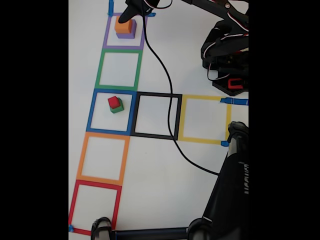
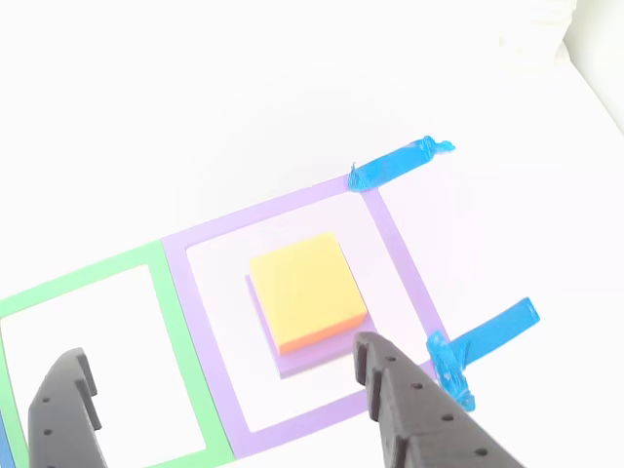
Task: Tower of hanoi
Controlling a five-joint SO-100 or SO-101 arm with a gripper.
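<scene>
The orange cube sits on top of the purple cube, and both stand inside the purple tape square at the far edge of the white surface in the fixed view. In the other view the orange cube covers most of the purple cube, which shows as a thin border under it. The red cube rests on the green cube, inside the blue tape square, well apart from the first stack, with the green tape square between them.

The claw hangs just above the orange and purple stack. In the other view the claw is spread wide, one finger on each side of the stack, and it holds nothing. A black cable runs across the surface and over the black tape square.
</scene>
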